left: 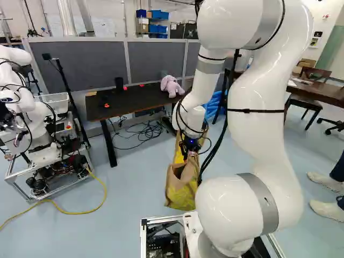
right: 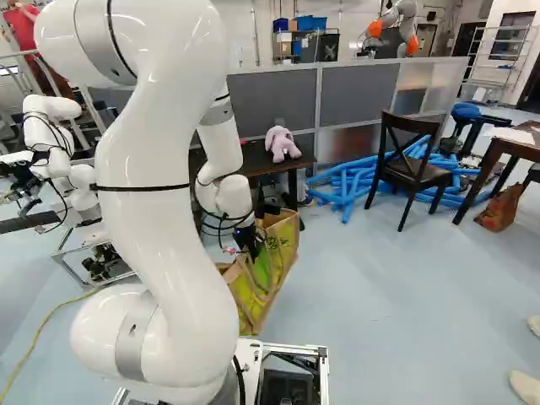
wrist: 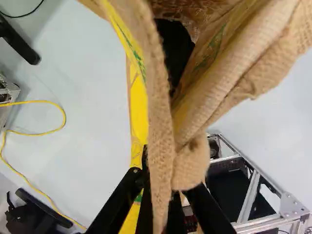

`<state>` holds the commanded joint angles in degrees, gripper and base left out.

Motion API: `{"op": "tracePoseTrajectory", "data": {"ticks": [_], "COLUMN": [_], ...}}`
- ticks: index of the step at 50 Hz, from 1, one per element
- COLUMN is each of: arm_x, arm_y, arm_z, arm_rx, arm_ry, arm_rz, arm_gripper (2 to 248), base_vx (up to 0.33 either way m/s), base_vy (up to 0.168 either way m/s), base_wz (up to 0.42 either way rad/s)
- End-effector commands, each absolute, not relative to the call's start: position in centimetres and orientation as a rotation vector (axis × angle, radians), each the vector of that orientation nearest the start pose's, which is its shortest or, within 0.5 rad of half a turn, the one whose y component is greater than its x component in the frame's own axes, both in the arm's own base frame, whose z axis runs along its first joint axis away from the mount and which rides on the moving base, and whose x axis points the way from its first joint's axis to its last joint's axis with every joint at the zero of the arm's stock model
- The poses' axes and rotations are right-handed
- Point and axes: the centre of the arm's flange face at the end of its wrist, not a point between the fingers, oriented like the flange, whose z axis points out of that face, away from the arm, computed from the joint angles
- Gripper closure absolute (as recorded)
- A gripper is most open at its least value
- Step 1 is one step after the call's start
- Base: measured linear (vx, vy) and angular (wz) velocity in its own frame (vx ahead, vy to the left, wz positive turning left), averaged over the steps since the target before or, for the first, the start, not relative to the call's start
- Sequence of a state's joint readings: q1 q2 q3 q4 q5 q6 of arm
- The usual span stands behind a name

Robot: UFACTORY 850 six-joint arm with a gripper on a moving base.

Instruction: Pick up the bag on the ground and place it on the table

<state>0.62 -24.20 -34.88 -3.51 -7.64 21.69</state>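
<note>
Presently, one bag (left: pixel 184 193) before dark table (left: pixel 131 107), rim pinched by one gripper (left: pixel 191 151); on table, one plush toy (left: pixel 171 86), one black cup (left: pixel 119 83).

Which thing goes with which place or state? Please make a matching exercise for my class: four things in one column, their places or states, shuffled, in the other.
Things:
1. Bag
2. Plush toy
3. Blue tubes
4. Yellow cable

Places or states:
A. Heaped behind the dark chair in the right base view
B. On the table
C. Trailing beside another robot
D. Gripped at its rim by the gripper

Right pairs: 1-D, 2-B, 3-A, 4-C
</note>
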Motion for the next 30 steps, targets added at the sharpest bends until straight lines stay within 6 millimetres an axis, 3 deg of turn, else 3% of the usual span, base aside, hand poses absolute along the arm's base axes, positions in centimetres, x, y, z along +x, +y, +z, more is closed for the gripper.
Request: {"op": "tracePoseTrajectory", "data": {"ticks": [30], "arm_x": [39.3], "arm_y": [-0.5], "arm_z": [28.4], "arm_rx": [-3.116], "arm_ry": [0.489], "arm_rz": [-0.071], "arm_gripper": [229], "base_vx": [0.000], "base_vy": [0.000], "base_wz": [0.000]}}
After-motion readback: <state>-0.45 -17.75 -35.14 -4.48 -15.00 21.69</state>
